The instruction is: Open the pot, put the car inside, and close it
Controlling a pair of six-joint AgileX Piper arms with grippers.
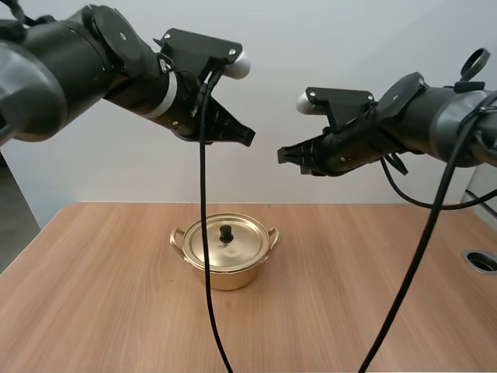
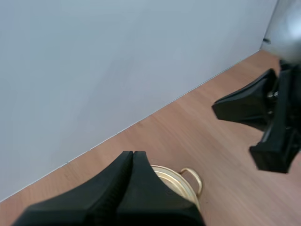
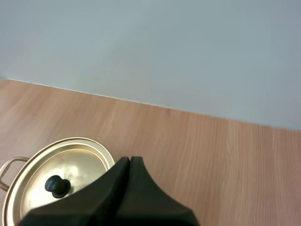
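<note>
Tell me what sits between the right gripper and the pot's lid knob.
Nothing: in the high view, only open air separates the right gripper from the knob.

The light wooden table bore one gold-coloured pot near its middle, upright, its lid with a black knob seated on top. A round port sat at the table's right edge.

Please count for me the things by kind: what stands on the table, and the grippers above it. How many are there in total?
Pot, gold: 1
Lid, gold, on the pot: 1
Grippers, black: 2, the left gripper and the right gripper, both shut, above the pot
Total: 4
</note>
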